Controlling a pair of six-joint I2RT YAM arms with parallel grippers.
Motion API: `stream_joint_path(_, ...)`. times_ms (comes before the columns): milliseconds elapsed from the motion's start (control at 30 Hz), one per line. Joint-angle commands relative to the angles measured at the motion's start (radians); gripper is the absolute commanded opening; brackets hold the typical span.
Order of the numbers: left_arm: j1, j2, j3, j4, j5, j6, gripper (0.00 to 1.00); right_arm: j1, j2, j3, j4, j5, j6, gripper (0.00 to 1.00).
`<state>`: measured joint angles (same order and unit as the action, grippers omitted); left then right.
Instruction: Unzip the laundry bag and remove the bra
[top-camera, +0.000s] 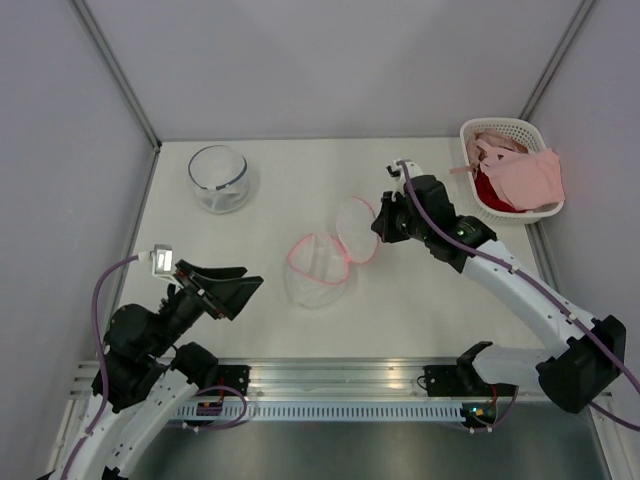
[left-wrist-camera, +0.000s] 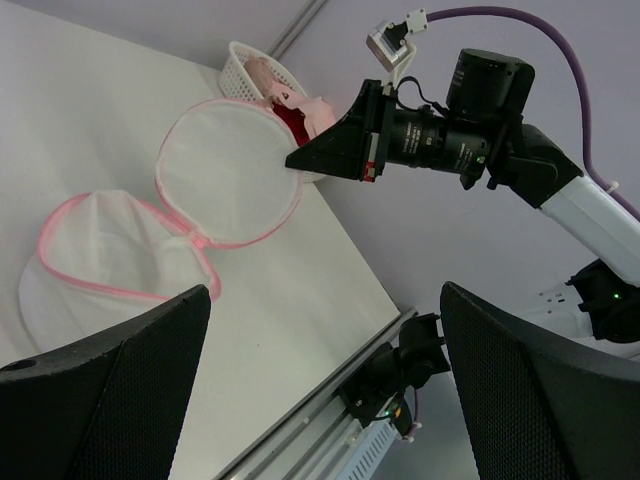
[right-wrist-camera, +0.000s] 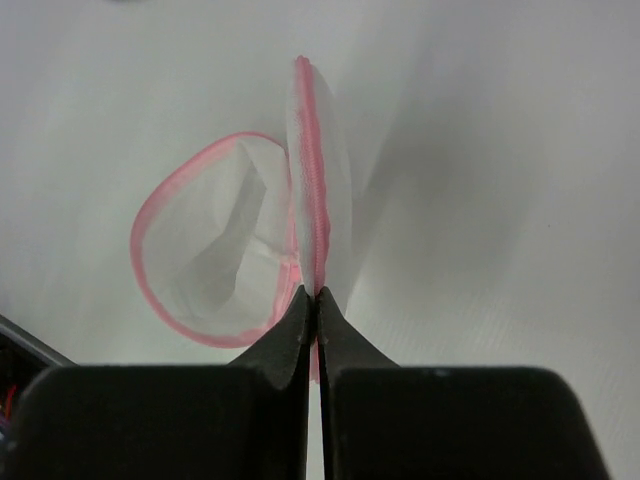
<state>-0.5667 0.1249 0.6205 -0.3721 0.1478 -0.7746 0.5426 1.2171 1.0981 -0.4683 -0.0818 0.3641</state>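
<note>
Two mesh halves make up the laundry bag, and they lie fully parted near the middle of the counter. One shell rests on its back like a shallow bowl, mouth up, while the other stands on edge just to its right, joined to it by a short hinge of pink binding. The upright shell stands only because the right fingers are pressed together on its pink rim, pinching the zipper edge. Held so, it leaves the lower half's mouth exposed, and through the white see-through mesh nothing shows inside either half (the weave blurs a little, so a thin strap could escape notice). The mesh looks light and springy, stiffened into its round form by the pink piping. The bra, soft, pale pink and limp, is well apart from the bag at the back right of the counter. It is slumped over a white plastic lattice basket on top of a red garment, with a thin strap trailing off the basket's left side. From that I judge the unzipping and the removal done, with only the release of the rim left. The left fingers are spread wide and hold nothing. They hang over the near left of the counter, aimed toward the bag but well clear of it, probably parked out of the way. A clear round glass bowl sits at the back left, apart from everything.
</note>
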Motion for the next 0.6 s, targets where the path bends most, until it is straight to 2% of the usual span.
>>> stream_joint_path(0,0.004,-0.008,0.001,0.004,-0.004,-0.026,1.00,0.116,0.028,0.063,-0.055,0.270,0.018,0.01)
stream_joint_path(67,0.004,-0.011,0.004,0.006,-0.007,-0.028,1.00,0.164,0.042,0.077,-0.056,0.374,0.044,0.00)
stream_joint_path(167,0.004,-0.024,0.010,0.004,-0.014,-0.023,0.99,0.250,0.076,0.089,-0.044,0.445,0.061,0.00)
stream_joint_path(333,0.004,-0.047,0.042,-0.005,-0.063,-0.009,1.00,0.338,0.142,0.118,-0.003,0.465,0.070,0.01)
stream_joint_path(567,0.004,-0.053,0.104,-0.011,-0.105,0.021,1.00,0.462,0.284,0.218,-0.016,0.576,0.052,0.01)
